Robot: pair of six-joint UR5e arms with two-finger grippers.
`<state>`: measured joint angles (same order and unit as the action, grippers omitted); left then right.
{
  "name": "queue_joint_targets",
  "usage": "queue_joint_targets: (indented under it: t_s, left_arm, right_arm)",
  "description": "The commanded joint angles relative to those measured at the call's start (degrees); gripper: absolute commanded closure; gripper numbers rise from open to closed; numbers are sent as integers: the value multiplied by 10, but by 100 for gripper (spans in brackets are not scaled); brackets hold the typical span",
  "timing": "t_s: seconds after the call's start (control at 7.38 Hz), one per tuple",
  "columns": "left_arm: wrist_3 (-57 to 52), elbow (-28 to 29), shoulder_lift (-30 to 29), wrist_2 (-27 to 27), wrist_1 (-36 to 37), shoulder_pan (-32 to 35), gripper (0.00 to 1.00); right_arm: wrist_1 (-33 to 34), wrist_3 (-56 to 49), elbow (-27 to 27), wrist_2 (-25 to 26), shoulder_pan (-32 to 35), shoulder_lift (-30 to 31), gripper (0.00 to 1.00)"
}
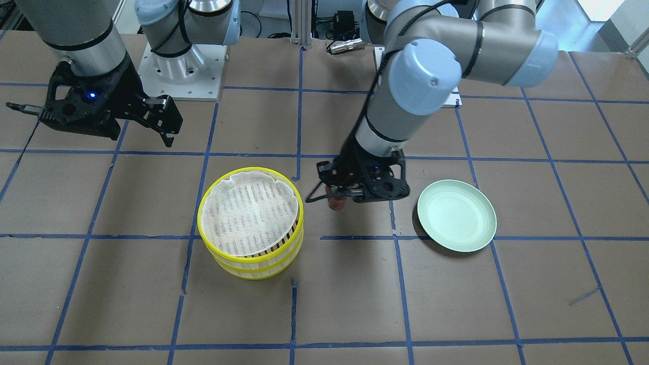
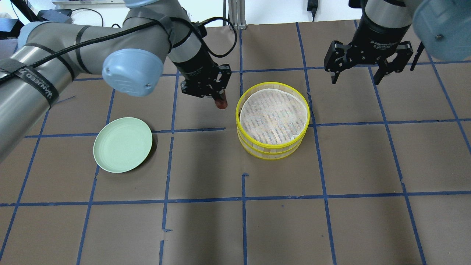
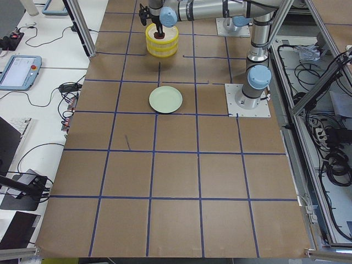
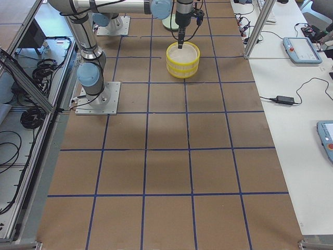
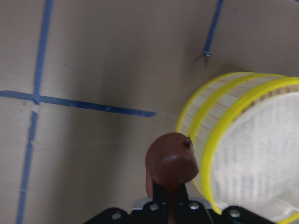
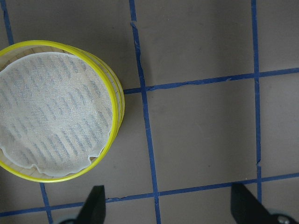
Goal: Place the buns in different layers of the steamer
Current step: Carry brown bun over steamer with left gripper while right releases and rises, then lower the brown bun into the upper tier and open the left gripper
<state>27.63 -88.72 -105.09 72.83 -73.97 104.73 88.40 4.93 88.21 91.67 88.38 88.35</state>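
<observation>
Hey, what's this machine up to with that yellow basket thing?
The left gripper is holding a dark reddish-brown bun just beside the two stacked steamer tiers, whose top liner is bare. The right gripper hangs open, apart from them. The green plate is empty.

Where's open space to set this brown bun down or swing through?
The top steamer tier is bare, so is the plate, also the table between them. Tight only where the left gripper holds the bun beside the rim.
</observation>
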Motion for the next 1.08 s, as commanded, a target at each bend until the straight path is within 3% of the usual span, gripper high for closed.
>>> queue_joint_targets:
  t_s: [0.0, 0.41, 0.68, 0.95]
  left_arm:
    - [97, 7, -51, -48, 100, 72, 99]
    - [93, -8, -87, -43, 107, 76, 83]
    - [90, -9, -96, -46, 123, 76, 46]
    - [88, -10, -96, -45, 149, 76, 32]
  right_arm:
    - [-11, -12, -4, -3, -15, 3, 4]
    - [-9, -18, -5, -29, -19, 3, 1]
    - [-10, -18, -5, -27, -15, 4, 1]
    - [-9, -18, -5, -28, -15, 4, 1]
